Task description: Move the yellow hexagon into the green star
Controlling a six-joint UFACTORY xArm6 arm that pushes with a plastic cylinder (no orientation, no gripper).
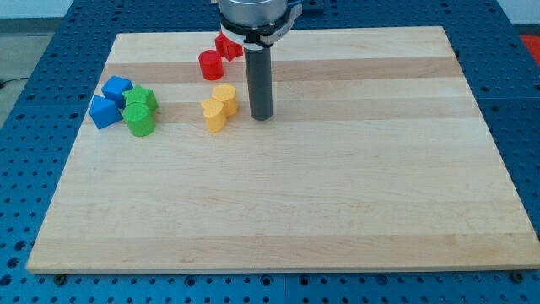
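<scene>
My tip (263, 116) rests on the board just to the right of two yellow blocks. The upper yellow block (224, 98) looks like the hexagon; a second yellow block (213, 114) touches it at its lower left. Further to the view's left are two green blocks: one (141, 99) above, which may be the star, and a rounder one (139, 121) below it. The two yellow blocks stand apart from the green ones, with a gap of bare board between them.
Two blue blocks (116, 88) (104, 111) touch the green ones on their left. A red cylinder (210, 64) and another red block (227, 45) lie above the yellow blocks, near the arm's base. The wooden board (337, 186) sits on a blue perforated table.
</scene>
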